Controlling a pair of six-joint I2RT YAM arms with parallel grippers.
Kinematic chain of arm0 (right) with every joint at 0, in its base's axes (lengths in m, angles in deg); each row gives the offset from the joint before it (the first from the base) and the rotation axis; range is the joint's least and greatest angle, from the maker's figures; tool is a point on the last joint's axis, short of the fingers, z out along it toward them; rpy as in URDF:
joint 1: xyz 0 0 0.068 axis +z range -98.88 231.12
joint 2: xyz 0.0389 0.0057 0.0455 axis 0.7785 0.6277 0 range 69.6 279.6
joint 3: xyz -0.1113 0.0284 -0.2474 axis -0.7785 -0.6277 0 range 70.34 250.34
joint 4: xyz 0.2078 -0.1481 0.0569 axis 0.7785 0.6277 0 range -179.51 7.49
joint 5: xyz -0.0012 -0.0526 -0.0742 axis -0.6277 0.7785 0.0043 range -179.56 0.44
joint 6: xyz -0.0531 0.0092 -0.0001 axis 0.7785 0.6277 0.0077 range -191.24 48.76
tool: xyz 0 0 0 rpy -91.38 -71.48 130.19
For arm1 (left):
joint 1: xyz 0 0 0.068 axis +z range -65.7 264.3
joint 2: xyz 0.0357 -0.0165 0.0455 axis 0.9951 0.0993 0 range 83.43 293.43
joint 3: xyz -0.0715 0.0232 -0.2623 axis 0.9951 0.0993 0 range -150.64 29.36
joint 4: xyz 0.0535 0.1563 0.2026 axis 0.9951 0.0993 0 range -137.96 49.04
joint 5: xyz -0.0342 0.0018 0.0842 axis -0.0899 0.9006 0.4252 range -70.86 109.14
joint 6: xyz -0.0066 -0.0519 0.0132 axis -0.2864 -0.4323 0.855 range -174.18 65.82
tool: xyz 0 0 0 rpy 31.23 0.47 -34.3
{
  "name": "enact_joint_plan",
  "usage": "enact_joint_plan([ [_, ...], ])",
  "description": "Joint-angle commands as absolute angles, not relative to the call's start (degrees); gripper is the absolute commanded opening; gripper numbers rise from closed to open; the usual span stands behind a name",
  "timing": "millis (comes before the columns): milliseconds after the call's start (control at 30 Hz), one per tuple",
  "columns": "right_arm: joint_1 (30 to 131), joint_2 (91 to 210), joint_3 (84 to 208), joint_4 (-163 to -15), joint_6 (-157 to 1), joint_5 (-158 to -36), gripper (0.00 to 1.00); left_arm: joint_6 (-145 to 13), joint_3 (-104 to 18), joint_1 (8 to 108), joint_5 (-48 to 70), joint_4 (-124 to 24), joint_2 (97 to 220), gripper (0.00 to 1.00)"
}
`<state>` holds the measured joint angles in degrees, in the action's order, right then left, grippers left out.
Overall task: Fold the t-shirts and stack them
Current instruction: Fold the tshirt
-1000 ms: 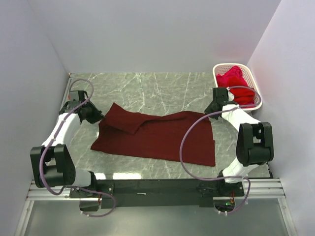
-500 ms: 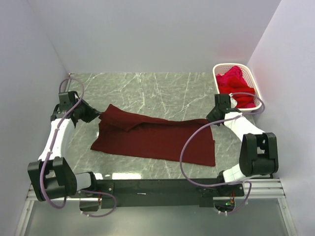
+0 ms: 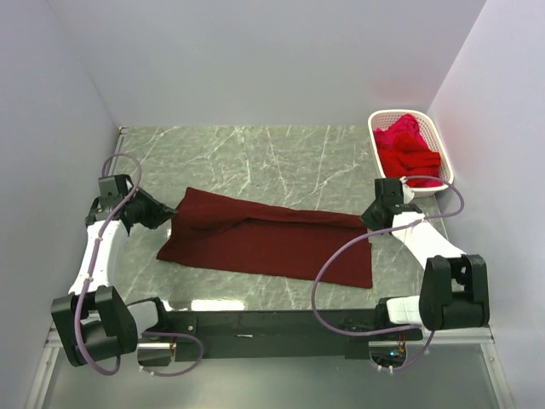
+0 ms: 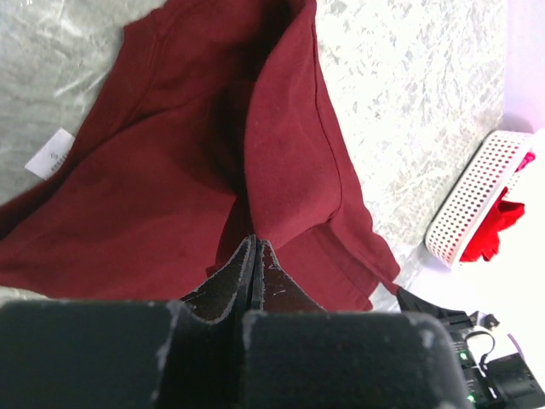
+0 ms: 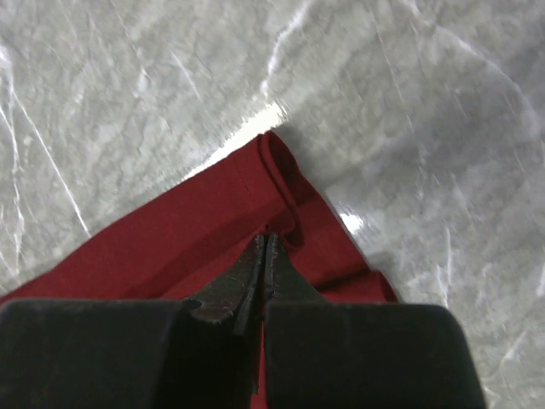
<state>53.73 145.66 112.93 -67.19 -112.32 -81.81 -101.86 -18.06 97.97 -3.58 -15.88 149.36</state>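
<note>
If you look down from the top camera, you see the maroon t-shirt [image 3: 266, 244] lying on the marbled grey-green table [image 3: 281, 162], whose polished top throws back white glare. The shirt is a soft, matte knit pulled out into a long band. Its long axis runs across the table from your left arm's side to your right arm's side, sloping a little nearer toward the right. The far edge is doubled over into a rounded fold, and the near-right corner lies flat and square. Your left gripper [image 3: 169, 214] sits at the shirt's far-left end with its dark pads pressed together on a pinch of the cloth. From the left wrist you see a stitched hem curving away from the fingers and a small white label [image 4: 51, 154] on the fabric. Your right gripper [image 3: 369, 220] is at the far-right end, likewise clamped on the rolled edge of the cloth. The crimson t-shirts [image 3: 407, 152] are crumpled in a heap inside the white perforated plastic basket [image 3: 372, 128] at the far-right corner, well apart from the maroon one.
</note>
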Motion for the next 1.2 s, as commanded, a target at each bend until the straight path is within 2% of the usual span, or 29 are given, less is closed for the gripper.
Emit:
enact_joint_plan([
  [0, 53.32, 141.95, 111.56, -66.31, -112.81, -80.42, 0.00, -102.25, -17.40, 98.97, -6.87, -15.18, 147.42, 0.01],
  [433, 53.23, 137.99, 107.79, -65.34, -112.90, -81.21, 0.00, -103.22, -18.45, 99.24, -10.39, -13.24, 143.38, 0.01],
  [800, 53.23, 133.77, 100.93, -66.84, -114.74, -84.02, 0.00, -103.40, -13.18, 99.33, -9.60, -12.80, 139.24, 0.01],
  [833, 53.32, 133.59, 100.49, -67.10, -114.66, -84.37, 0.04, -103.40, -12.74, 99.33, -9.68, -13.32, 138.98, 0.01],
  [867, 53.23, 132.98, 100.22, -67.36, -114.83, -84.64, 0.14, -103.40, -11.69, 99.24, -9.77, -13.59, 139.06, 0.01],
  [933, 53.23, 132.45, 100.22, -67.45, -114.66, -84.99, 0.26, -103.57, -10.54, 99.24, -10.65, -14.90, 139.24, 0.01],
  [1033, 53.40, 129.91, 102.67, -66.40, -113.69, -84.99, 0.35, -103.49, -9.14, 99.33, -11.53, -16.49, 139.76, 0.01],
  [1167, 53.84, 127.10, 107.16, -64.99, -112.29, -87.00, 0.38, -103.13, -8.52, 99.24, -13.54, -19.11, 140.82, 0.01],
])
